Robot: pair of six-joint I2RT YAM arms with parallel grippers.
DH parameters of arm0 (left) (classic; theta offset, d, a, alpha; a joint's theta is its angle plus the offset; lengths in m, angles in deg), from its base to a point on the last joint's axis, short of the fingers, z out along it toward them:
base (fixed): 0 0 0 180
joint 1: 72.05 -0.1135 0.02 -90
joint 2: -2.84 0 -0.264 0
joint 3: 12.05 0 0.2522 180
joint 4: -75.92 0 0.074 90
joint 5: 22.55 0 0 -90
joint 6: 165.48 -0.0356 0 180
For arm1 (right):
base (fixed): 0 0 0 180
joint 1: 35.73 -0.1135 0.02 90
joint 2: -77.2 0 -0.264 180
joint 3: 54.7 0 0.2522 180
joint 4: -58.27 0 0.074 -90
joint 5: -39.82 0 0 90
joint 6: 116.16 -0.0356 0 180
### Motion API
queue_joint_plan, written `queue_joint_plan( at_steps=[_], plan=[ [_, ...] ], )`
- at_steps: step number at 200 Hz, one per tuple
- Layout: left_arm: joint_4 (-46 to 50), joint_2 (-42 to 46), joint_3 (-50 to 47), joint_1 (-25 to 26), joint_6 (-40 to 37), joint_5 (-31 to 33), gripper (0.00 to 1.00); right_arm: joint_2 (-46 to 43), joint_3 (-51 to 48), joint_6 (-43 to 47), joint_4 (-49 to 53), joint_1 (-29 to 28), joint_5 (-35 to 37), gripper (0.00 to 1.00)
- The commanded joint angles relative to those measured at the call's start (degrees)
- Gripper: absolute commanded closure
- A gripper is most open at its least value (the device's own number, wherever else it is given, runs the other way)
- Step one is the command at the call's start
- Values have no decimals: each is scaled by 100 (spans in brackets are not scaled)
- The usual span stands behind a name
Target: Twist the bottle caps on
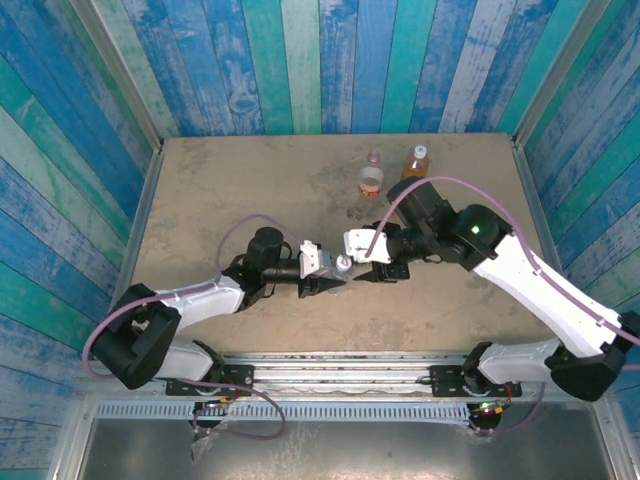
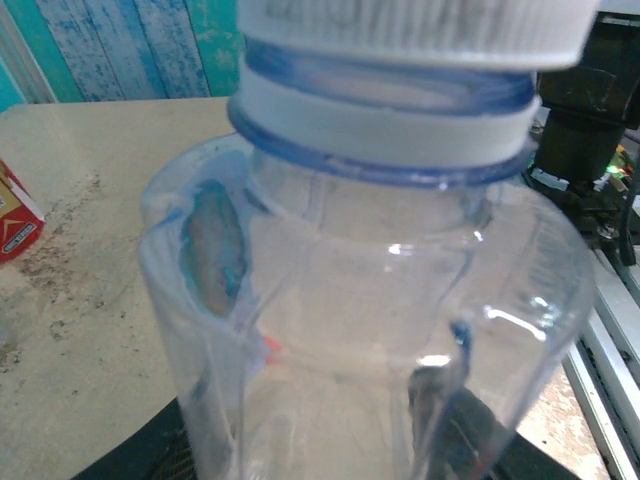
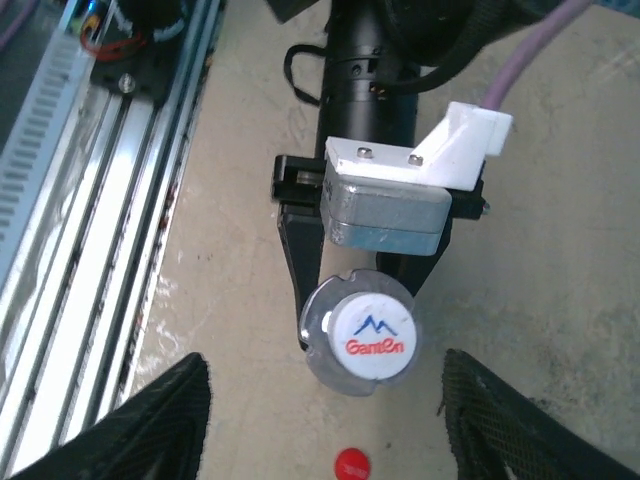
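Note:
My left gripper (image 1: 330, 275) is shut on a clear bluish bottle (image 2: 360, 300), holding it by the body at the middle of the table. A white cap (image 3: 371, 336) with a blue and red logo sits on the bottle's neck. The same cap (image 1: 343, 263) faces my right gripper (image 1: 372, 268). In the right wrist view the right gripper (image 3: 322, 358) is open, its fingers (image 3: 160, 420) wide on either side of the cap and apart from it. A red cap (image 3: 351, 464) lies on the table below the bottle. My left fingers (image 2: 470, 430) show dimly through the plastic.
An amber bottle (image 1: 418, 162) and a clear bottle with a red and white label (image 1: 372, 180) stand at the back of the table (image 1: 230, 190). A metal rail (image 3: 90, 200) runs along the near edge. Blue plank walls close in three sides.

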Motion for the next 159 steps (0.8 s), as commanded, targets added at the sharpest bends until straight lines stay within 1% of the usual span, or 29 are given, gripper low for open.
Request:
queue_joint_plan(
  at_steps=[1,29,39,62,94,118,159],
  plan=[
    [579,317,156,-17,-298,-253,54,457,443,526,865,-154,174,45],
    [673,457,136,-17,-368,-261,53,836,764,596,932,-249,202,46],
    [692,630,105,-15,-389,-241,53,924,809,613,934,-256,235,46],
    [734,724,95,-18,-418,-231,53,1055,867,647,921,-267,231,47],
    [758,756,102,-12,-473,-265,53,1324,1055,594,917,-285,261,53],
    [893,729,172,-11,-553,-232,54,1443,1188,596,981,-286,267,61],
    [891,791,157,-17,-541,-182,53,1478,1197,581,1004,-286,276,65]
  ],
)
